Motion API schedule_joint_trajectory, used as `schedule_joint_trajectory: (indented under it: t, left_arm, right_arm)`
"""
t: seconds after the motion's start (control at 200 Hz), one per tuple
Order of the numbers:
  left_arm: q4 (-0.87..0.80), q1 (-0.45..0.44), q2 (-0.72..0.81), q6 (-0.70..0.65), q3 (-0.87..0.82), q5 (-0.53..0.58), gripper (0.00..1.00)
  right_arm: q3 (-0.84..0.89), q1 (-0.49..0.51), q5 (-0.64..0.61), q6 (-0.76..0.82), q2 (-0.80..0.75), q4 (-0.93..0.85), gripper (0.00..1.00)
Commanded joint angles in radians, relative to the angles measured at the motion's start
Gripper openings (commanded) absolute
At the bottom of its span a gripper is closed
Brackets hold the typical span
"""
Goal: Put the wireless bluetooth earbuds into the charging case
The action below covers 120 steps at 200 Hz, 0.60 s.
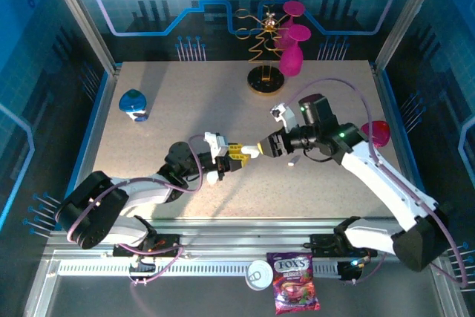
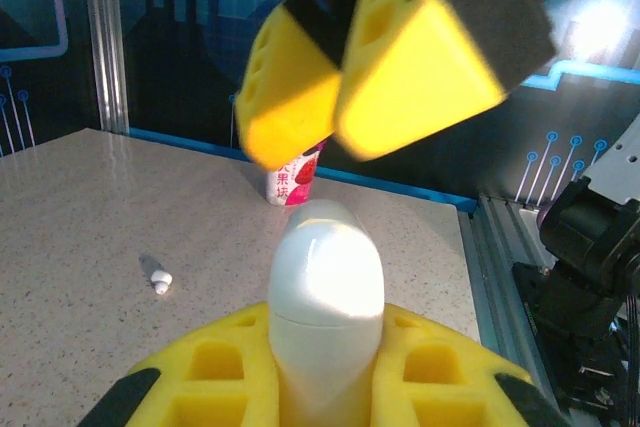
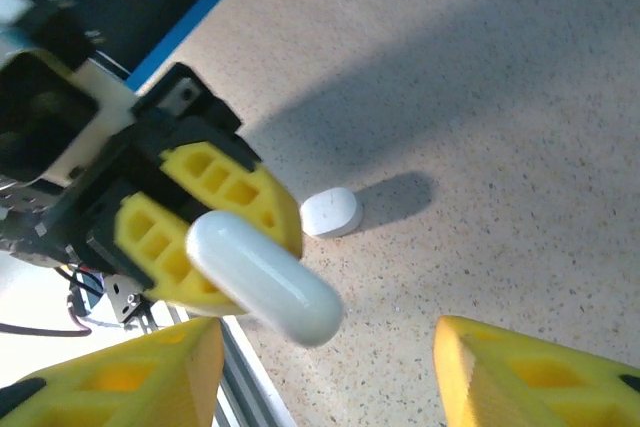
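Note:
The charging case, a smooth white pill shape with its lid closed, sticks out of my left gripper, which is shut on its lower end. In the top view the left gripper holds the charging case above the table's middle, pointing right. My right gripper faces it, open. Its yellow fingers stand wide on either side of the charging case tip without touching. One tiny white earbud lies on the table. A squarish white lump rests on the table beyond the case.
A metal stand with pink glasses is at the back centre. A blue object sits at the back left and a red cup at the right edge. A candy bag and a white can lie in front of the rail.

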<state>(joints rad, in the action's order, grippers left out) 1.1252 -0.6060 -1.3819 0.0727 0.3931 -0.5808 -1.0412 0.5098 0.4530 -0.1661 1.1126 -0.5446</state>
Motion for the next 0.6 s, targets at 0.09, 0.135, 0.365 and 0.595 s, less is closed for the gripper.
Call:
schedule_joint_trajectory:
  t: [0.09, 0.135, 0.365, 0.595]
  left_arm:
    - [-0.056, 0.003, 0.054, 0.029, 0.038, -0.101, 0.05]
    - [-0.077, 0.002, 0.067, 0.03, 0.042, -0.121, 0.05]
    - [-0.105, 0.002, 0.11, 0.029, 0.051, -0.191, 0.05]
    - [-0.101, 0.003, 0.113, 0.031, 0.055, -0.208, 0.06]
  right_arm:
    - [0.137, 0.004, 0.153, 0.173, -0.147, 0.198, 0.62]
    - [0.177, 0.005, 0.174, 0.216, -0.169, 0.245, 0.63]
    - [0.264, 0.006, 0.246, 0.361, -0.169, 0.377, 0.66]
    - [0.254, 0.022, 0.323, 0.395, -0.082, 0.368, 0.63]
